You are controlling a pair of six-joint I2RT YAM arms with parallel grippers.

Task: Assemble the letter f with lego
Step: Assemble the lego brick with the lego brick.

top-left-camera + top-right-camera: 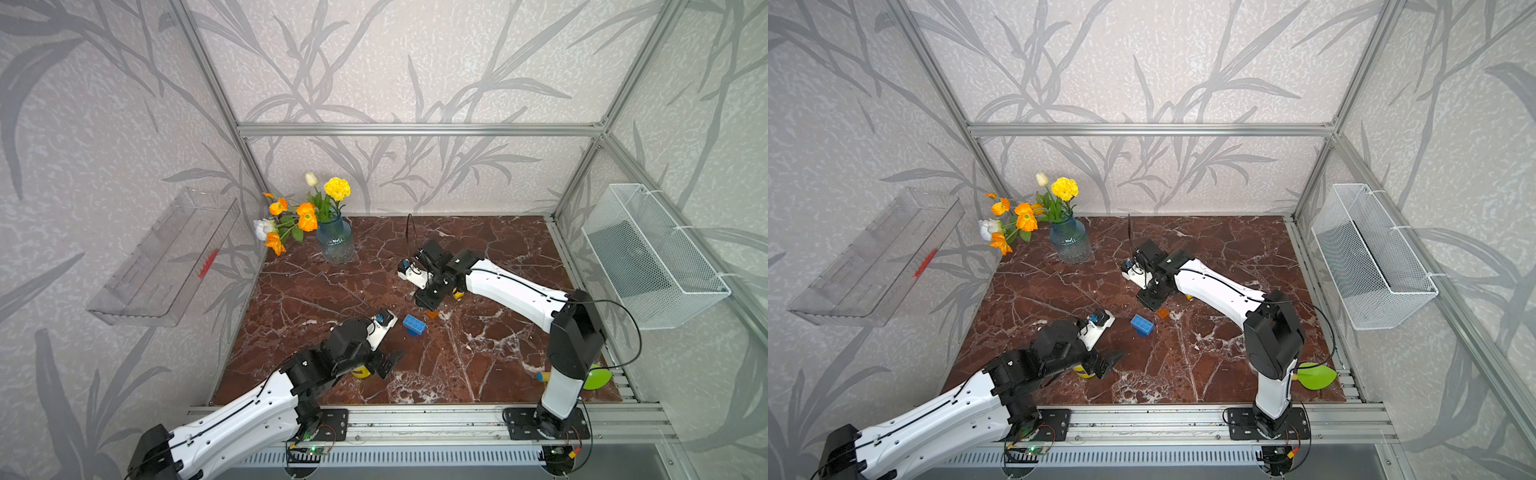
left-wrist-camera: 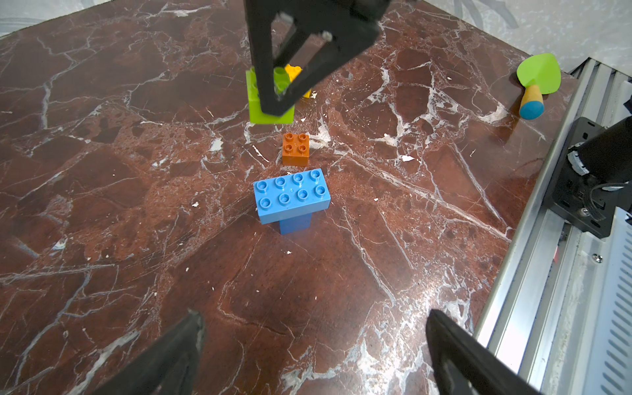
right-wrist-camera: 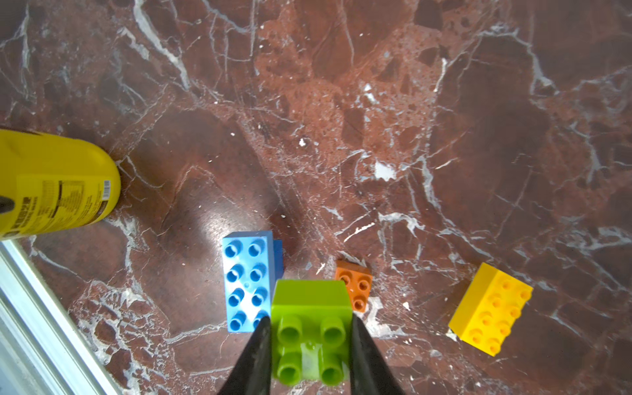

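The left end effector (image 2: 316,323) stood wide and empty, cut off at the frame edge, the light-blue brick (image 2: 290,191) ahead of it hiding most of the dark-blue brick (image 2: 295,224) beneath, the orange brick (image 2: 295,150) just beyond, while the right end effector (image 3: 309,328) clamped the green brick (image 3: 311,297), half screening the yellow brick (image 2: 293,71) behind it.

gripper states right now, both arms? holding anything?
Left gripper: open, holding nothing.
Right gripper: closed on the small green brick.

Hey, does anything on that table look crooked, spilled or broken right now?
Nothing spilled or broken. Only the light-blue brick looks lopsided: it overhangs the smaller dark-blue brick beneath it.
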